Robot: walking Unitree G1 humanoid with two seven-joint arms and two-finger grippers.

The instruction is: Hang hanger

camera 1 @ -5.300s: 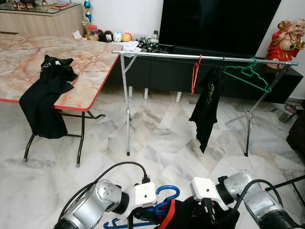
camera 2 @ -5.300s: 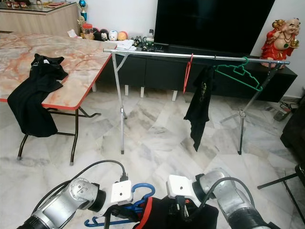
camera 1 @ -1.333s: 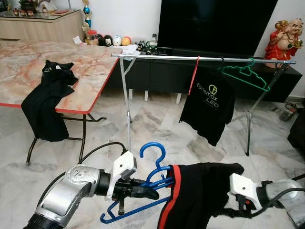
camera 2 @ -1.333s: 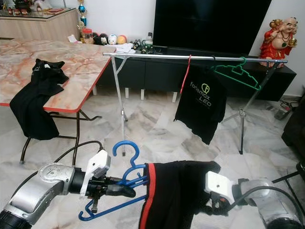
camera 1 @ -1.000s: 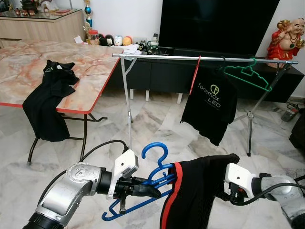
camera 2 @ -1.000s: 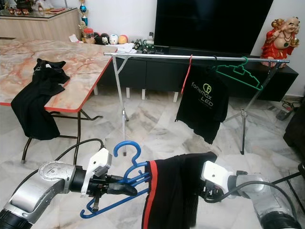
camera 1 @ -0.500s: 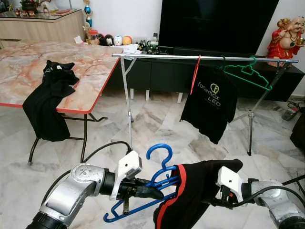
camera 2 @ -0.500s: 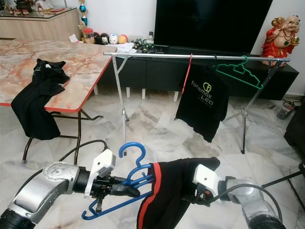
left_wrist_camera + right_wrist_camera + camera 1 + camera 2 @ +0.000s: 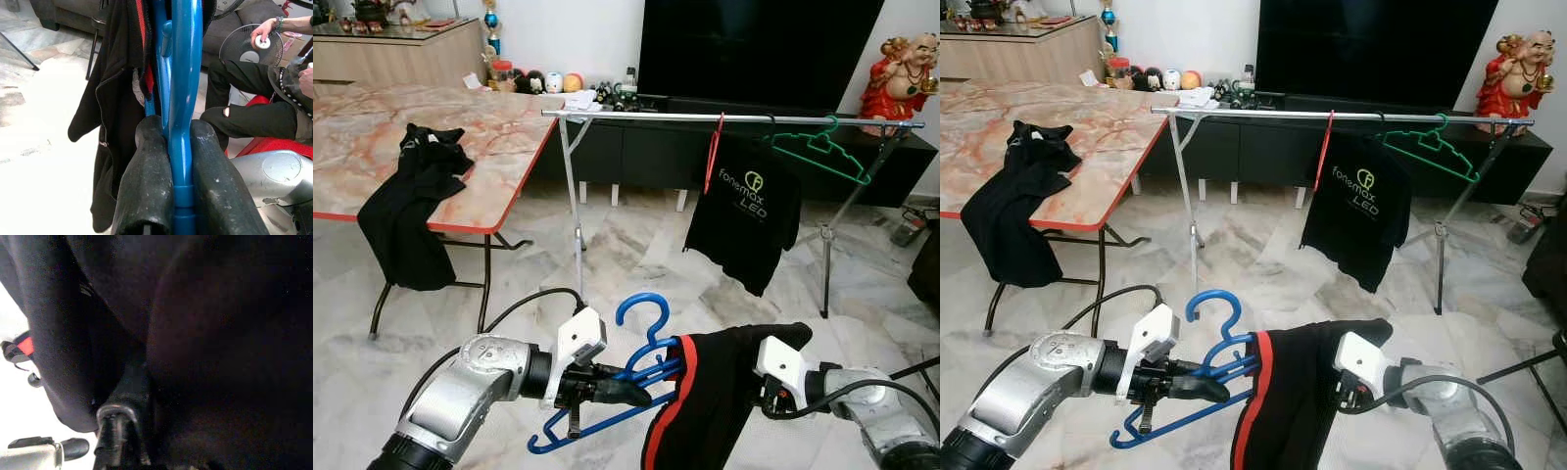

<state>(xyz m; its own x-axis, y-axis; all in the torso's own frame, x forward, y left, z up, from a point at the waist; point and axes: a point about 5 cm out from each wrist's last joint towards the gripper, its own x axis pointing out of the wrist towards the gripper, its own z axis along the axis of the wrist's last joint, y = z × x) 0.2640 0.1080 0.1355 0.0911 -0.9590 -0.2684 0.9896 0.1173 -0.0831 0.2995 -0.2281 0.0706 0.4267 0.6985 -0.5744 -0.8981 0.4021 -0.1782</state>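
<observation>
— Hanger [image 9: 636,367], blue, is sitting low in front of the robot, well short of the rail [image 9: 734,118]; left gripper [image 9: 182,161] is clamping its bar, shirt [image 9: 720,392] draped on it.

— Risk?

— Shirt is hiding most of the right gripper's fingers, so its grip cannot be told. A snag there could be dragging the shirt off during the lift.

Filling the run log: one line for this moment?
left gripper: shut on blue hanger | right gripper: in black garment | rack rail: ahead
</observation>
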